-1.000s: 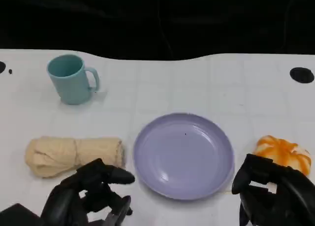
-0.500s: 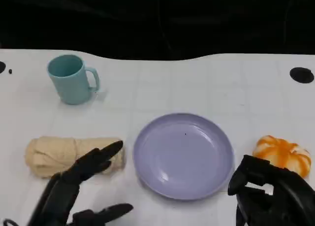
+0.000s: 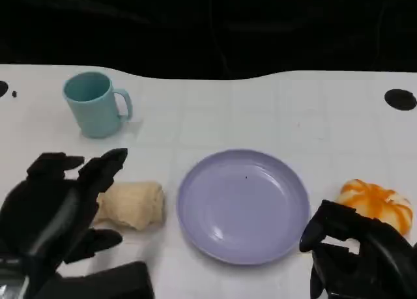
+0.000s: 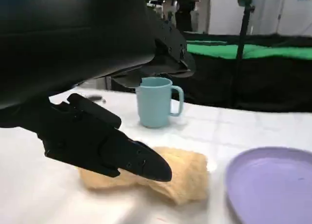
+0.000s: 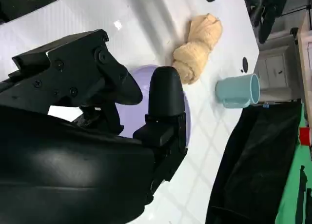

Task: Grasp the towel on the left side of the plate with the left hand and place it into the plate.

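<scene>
A rolled beige towel (image 3: 132, 204) lies on the white table just left of the lilac plate (image 3: 244, 204). My left hand (image 3: 55, 208) hovers over the towel's left part with its fingers spread, covering that end and holding nothing. In the left wrist view the towel (image 4: 185, 173) lies beyond the hand's lower finger, beside the plate (image 4: 273, 185). My right hand (image 3: 361, 260) sits at the plate's near right with fingers curled in on nothing. The right wrist view shows that hand (image 5: 97, 136), the plate (image 5: 187, 114) and the towel (image 5: 197, 48) beyond it.
A teal mug (image 3: 94, 105) stands behind the towel at the back left, also in the left wrist view as the mug (image 4: 153, 102). An orange pumpkin-like object (image 3: 374, 201) lies right of the plate, close to my right hand. The table's far edge meets a dark backdrop.
My left hand has moved forward from the table's near edge to above the towel's left end, with its fingers opening wide. The right hand has barely moved.
</scene>
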### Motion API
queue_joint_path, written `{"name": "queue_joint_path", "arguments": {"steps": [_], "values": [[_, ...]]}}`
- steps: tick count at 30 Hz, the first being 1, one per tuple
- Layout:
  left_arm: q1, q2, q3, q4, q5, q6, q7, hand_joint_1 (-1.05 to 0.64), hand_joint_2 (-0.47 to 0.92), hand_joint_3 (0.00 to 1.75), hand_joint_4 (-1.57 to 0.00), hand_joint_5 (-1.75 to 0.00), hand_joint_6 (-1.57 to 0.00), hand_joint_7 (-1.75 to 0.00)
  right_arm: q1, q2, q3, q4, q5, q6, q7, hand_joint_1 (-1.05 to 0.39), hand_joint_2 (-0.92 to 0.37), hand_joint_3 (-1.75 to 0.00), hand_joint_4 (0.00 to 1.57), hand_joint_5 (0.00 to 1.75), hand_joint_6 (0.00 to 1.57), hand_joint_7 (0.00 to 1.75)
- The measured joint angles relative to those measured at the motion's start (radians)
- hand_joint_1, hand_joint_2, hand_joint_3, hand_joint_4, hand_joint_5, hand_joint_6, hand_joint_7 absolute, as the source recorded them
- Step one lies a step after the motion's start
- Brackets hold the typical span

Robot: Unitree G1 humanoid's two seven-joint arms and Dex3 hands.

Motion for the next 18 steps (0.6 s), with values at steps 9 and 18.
{"name": "queue_joint_path", "arguments": {"steps": [9, 18], "values": [[-0.18, 0.008, -0.117, 0.183, 0.141, 0.09, -0.124, -0.58, 0.84, 0.0, -0.36, -0.23, -0.34, 0.0, 0.001, 0.0, 0.006, -0.004, -0.002, 0.003, -0.003, -0.08, -0.67, -1.11, 0.7, 1.75, 0.5, 1.68], [-0.312, 0.008, -0.186, 0.436, 0.132, 0.112, -0.122, -0.58, 0.85, 0.01, -0.44, -0.11, -0.37, 0.0, 0.0, 0.0, 0.009, -0.009, -0.004, 0.018, -0.008, -0.08, -0.66, -1.12, 0.7, 1.75, 0.49, 1.67]]}}
